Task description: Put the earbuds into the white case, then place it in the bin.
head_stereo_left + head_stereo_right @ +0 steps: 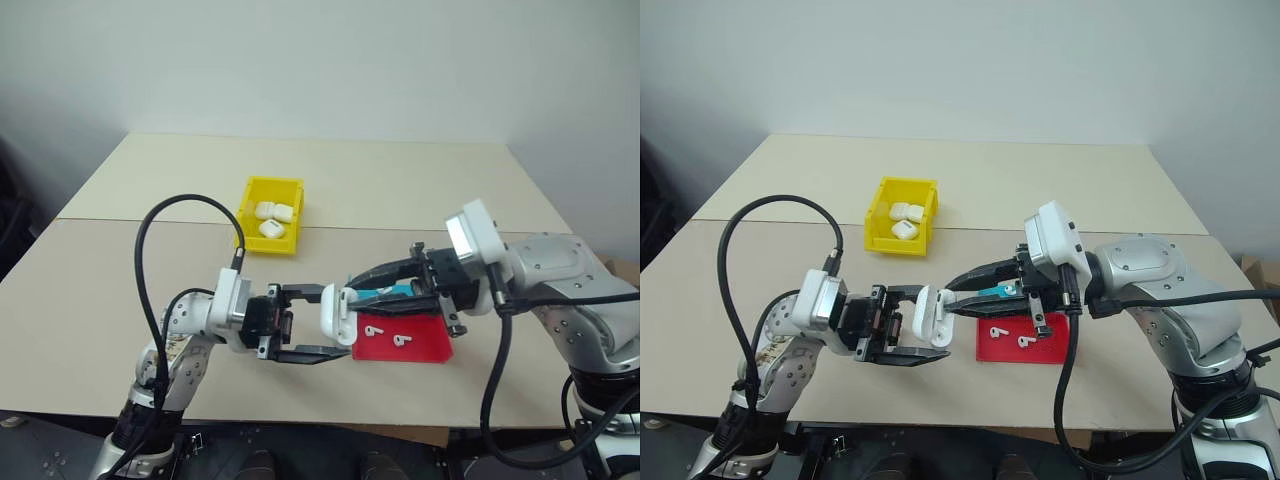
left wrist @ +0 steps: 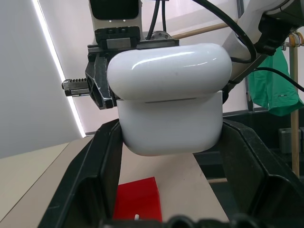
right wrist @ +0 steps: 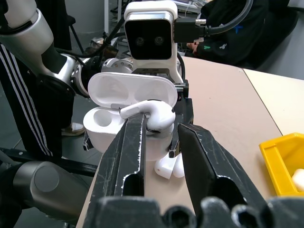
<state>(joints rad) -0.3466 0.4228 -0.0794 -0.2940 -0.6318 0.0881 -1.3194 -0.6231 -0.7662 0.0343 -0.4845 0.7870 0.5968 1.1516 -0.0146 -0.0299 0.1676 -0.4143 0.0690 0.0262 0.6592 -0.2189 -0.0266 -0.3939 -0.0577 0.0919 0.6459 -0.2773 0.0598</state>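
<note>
The white case [image 1: 337, 316] is held in the air above the front part of the table [image 1: 400, 190], clamped between the two black fingers of the left hand [image 1: 322, 322], which are closed tight on its lower body. The lid stands open. In the left wrist view the case [image 2: 170, 97] is seen from its back side, so its inside is hidden there. The right wrist view looks into it: the open lid, one empty round socket, and an earbud [image 3: 151, 114] lying at the case's mouth between the tips of the right hand's fingers [image 3: 129, 156]. These fingers are only partly open and narrow around the earbud. The earbud does not yet sit in its socket. The same view shows two more earbuds [image 3: 169, 167] below the case, close together.

In the head views the right hand [image 1: 958, 295] reaches to the case from the right side, and its fingers cover the case's opening. Just under the right hand lies a flat red tray [image 1: 415, 343] with two earbuds on it. A teal thing is partly hidden behind the right hand. The yellow bin [image 1: 270, 215] stands further back on the table, well apart from the hands, with several white cases [image 1: 272, 217] inside.
</note>
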